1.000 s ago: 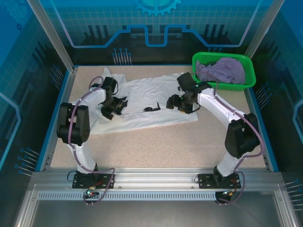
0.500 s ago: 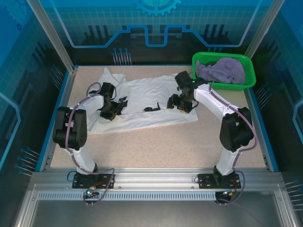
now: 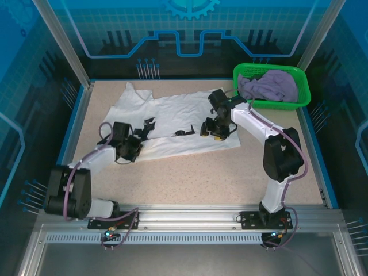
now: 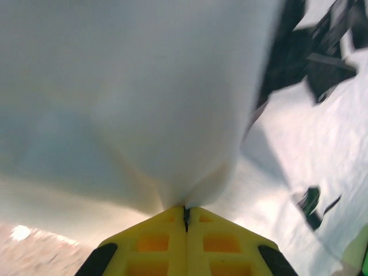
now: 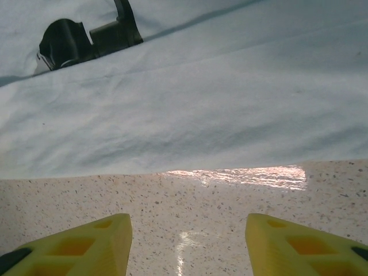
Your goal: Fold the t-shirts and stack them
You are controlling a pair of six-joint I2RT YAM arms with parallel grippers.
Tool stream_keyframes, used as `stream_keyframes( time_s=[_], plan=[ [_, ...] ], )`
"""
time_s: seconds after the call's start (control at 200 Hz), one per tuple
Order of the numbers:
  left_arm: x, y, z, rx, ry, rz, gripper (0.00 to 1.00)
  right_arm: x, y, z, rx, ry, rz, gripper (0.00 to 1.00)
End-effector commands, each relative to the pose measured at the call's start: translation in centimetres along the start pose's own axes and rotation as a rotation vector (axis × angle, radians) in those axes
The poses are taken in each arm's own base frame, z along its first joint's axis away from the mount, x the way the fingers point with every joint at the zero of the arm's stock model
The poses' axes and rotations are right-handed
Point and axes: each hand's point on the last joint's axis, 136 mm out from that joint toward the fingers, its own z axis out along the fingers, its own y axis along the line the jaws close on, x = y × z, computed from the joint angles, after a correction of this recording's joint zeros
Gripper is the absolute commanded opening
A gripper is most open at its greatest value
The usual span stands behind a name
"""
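Closest to me, bare speckled table (image 3: 201,172) runs across in front of the cloth. The left arm reaches out low from its base, and the left end effector (image 3: 131,150) sits at the near left edge of the white t-shirt (image 3: 178,112). In the left wrist view its yellow fingers (image 4: 155,241) are pressed together on a pinch of that white cloth (image 4: 144,103), which rises from the tips in a taut fold. A little further in and to the right, the right end effector (image 3: 214,130) hangs over the shirt's near right hem. From its wrist camera the two yellow fingers (image 5: 86,241) stand apart with nothing between them, bare table under them and the hem of the shirt (image 5: 190,115) just beyond. The shirt lies spread out, somewhat rumpled, across the middle of the table, with small black prints (image 3: 184,132) on it. At the far right corner stands a green basket (image 3: 282,104), the lavender t-shirt (image 3: 270,86) bunched inside.
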Motion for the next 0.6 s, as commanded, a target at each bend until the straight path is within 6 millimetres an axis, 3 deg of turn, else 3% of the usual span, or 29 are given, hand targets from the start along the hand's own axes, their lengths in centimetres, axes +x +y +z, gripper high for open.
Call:
stream_keyframes(
  time_s=[0.0,0.145,0.2,0.245,0.335,0.41,0.59],
  plan=[
    [2.7,2.5,-1.1,0.011,0.095,-0.009,0.05,0.6,0.3,1.1,0.005,0.047,-0.016,0.55],
    [4.7,7.2,-3.2,-0.071,0.118,-0.112,0.22,1.1,-0.8,2.6,0.046,0.084,0.017,0.55],
    [4.6,8.2,-4.1,-0.085,0.098,-0.149,0.36,1.3,-1.1,3.2,0.052,0.102,0.035,0.54],
    [4.6,8.7,-4.8,-0.096,0.083,-0.174,0.38,1.5,-1.3,3.6,0.056,0.115,0.047,0.54],
    [4.1,7.6,-5.7,-0.047,0.054,-0.194,0.51,1.6,-1.2,4.1,0.046,0.127,0.052,0.54],
    [3.0,6.4,-6.8,-0.040,0.010,-0.199,0.54,1.5,-1.1,4.1,0.042,0.124,0.047,0.54],
    [-0.1,0.1,-9.1,-0.073,-0.036,-0.083,0.61,1.5,-0.9,4.2,0.030,0.125,0.036,0.55]
  ],
)
